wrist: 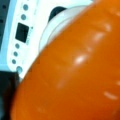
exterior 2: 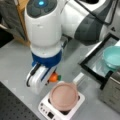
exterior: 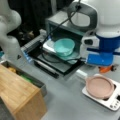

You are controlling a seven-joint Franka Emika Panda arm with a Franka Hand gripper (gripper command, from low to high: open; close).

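One orange carrot [exterior 2: 53, 77], green at its tip, sits clamped in the hand [exterior: 108, 68] well above the counter [exterior: 67, 100], beside the far-left edge of one white cooktop [exterior 2: 45, 106]; in the wrist view the carrot [wrist: 75, 70] fills most of the frame. One pink pan [exterior 2: 64, 96] rests on the cooktop. One teal bowl [exterior: 64, 46] sits on the open door of one dark oven [exterior: 62, 22]. One wooden box [exterior: 20, 97] stands at a front view's left. No writing is legible.
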